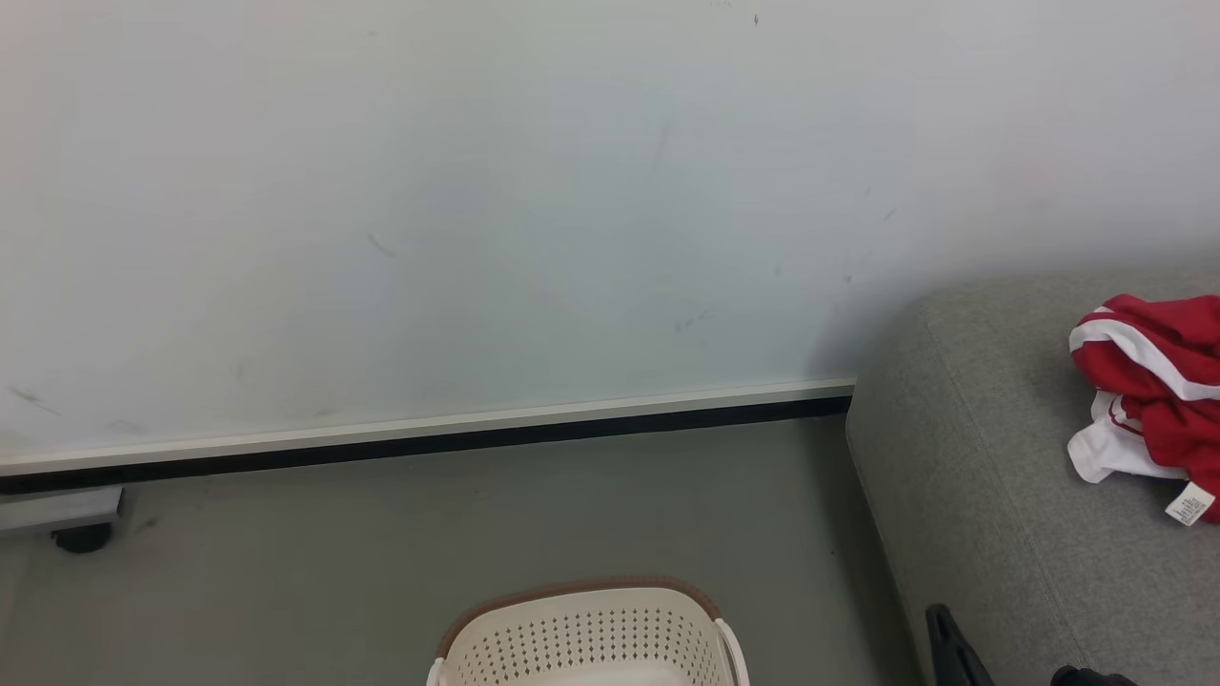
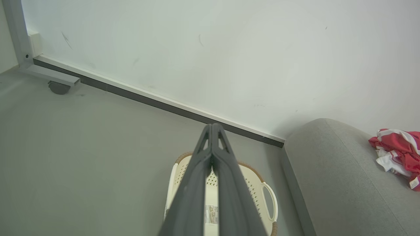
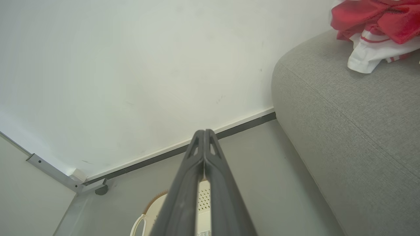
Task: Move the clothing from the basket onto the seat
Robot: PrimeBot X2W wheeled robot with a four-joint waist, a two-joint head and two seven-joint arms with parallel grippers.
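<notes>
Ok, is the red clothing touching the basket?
Apart. The left wrist view shows the clothing lying on the seat, with a wide stretch of bare upholstery between it and the basket down on the floor.

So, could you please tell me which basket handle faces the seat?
The robot's right-hand handle, beside the seat; the other handle faces away from it.

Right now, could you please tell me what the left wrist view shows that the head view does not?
Left wrist view: the left gripper, shut, with the basket behind it and a sticker inside the basket. Head view: the tip of the right gripper at the lower right. Both: the basket, the grey seat and the red clothing lying on it.
</notes>
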